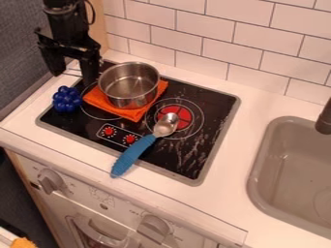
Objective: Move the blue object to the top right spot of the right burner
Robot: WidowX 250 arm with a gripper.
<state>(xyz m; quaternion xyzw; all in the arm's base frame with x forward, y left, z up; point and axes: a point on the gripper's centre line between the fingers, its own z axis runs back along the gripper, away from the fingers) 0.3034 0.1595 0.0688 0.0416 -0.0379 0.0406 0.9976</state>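
Note:
My gripper hangs at the upper left, above the stove's back left corner, open with nothing between its fingers. In front of it, a dark blue bumpy object sits at the stove's left edge, below the gripper in the view. The right burner has a red centre. A spoon with a blue ridged handle lies slanted, its metal bowl over the left part of that red centre and its handle extending past the stove's front edge.
A metal pot stands on an orange cloth over the left burner, close to my gripper's right. A tiled wall rises behind, and a grey sink lies at the right.

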